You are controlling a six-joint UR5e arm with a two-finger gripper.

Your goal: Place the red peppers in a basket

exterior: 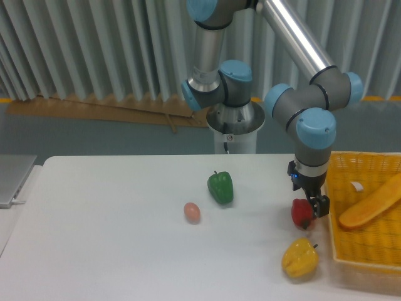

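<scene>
The red pepper [301, 213] is small, shiny and round. It sits on the white table [113, 244], just beside the big yellow basket [369, 254]. The gripper [316, 207] is still above the pepper, partly covering it. It is open. A long orange thing [369, 204] lies inside the basket. A yellow pepper [299, 258] sits near the red one.

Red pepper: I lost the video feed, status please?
Gripper still above the red pepper, open. Pepper on table, beside the basket. Yellow pepper close in front.
</scene>
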